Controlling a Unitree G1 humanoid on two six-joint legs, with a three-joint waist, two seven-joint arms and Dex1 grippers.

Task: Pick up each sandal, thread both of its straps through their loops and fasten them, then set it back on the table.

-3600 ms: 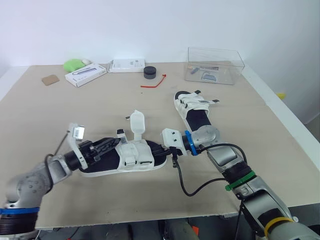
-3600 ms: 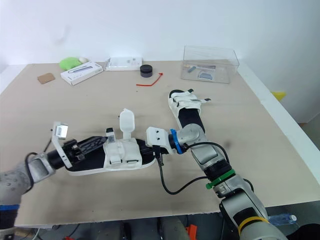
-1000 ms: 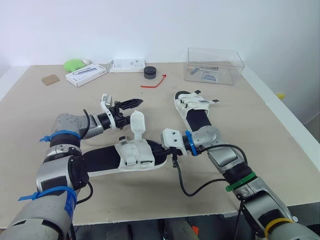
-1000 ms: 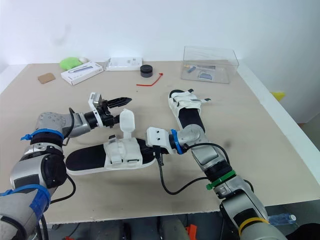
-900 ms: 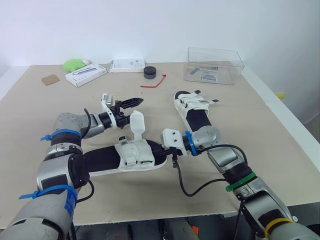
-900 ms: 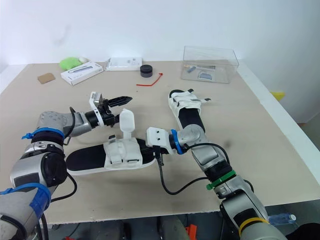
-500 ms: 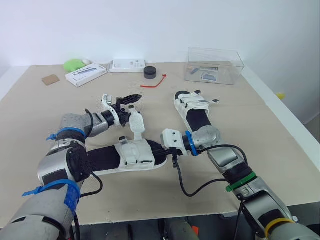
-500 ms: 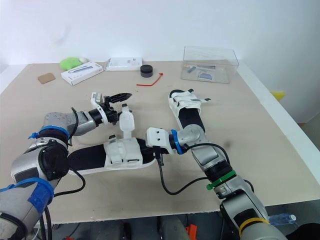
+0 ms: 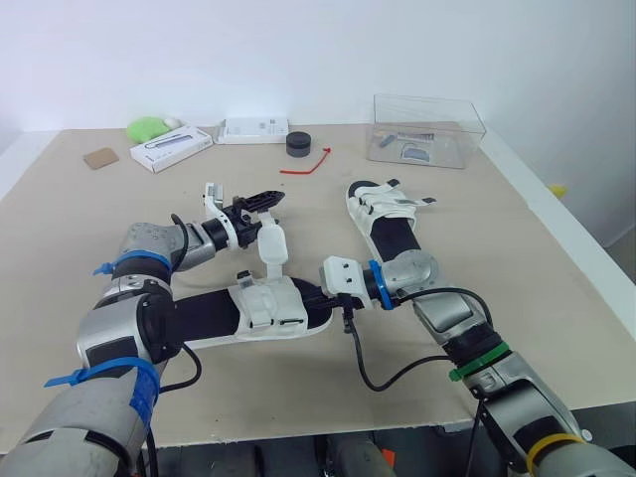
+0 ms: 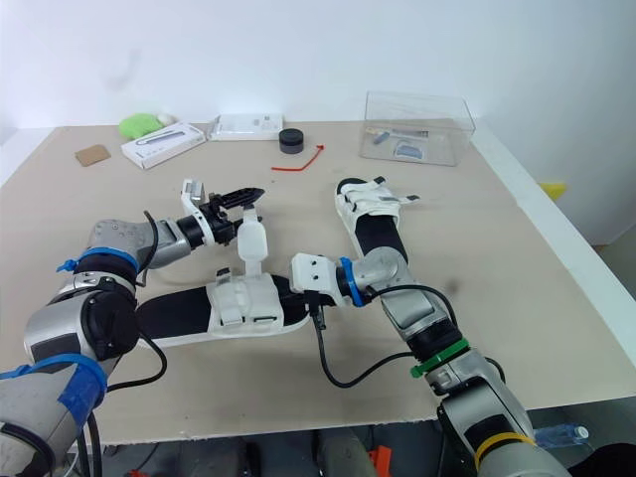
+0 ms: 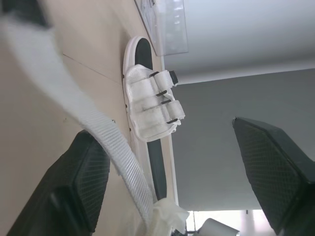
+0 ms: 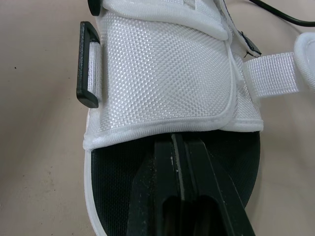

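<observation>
Well, head view: the near sandal [image 9: 260, 310], white upper on black footbed [image 9: 199, 320], lies on the table [image 9: 477, 219], loose strap [image 9: 270, 246] standing up; grip that soft, light webbing near its tip. Left wrist view: your left end effector [image 11: 162, 130] gapes wide around the strap. Right wrist view: right end effector [image 12: 178, 142] closed, pressing the footbed.

Your silver-grey left arm [image 9: 134, 333] is made of rounded metal segments with darker joints, wrapped by two blue bands and trailed by a thin black wire. Your matching right arm [image 9: 452, 320] carries a blue wrist ring, a green cable tie, a yellow band, a white boxy wrist block [image 9: 343, 274] and a looping black cable [image 9: 370, 378]. The left gripper [image 9: 260, 210] and right gripper [image 12: 176, 146] have black fingers [image 11: 88, 173] with cross-hatched faces.
</observation>
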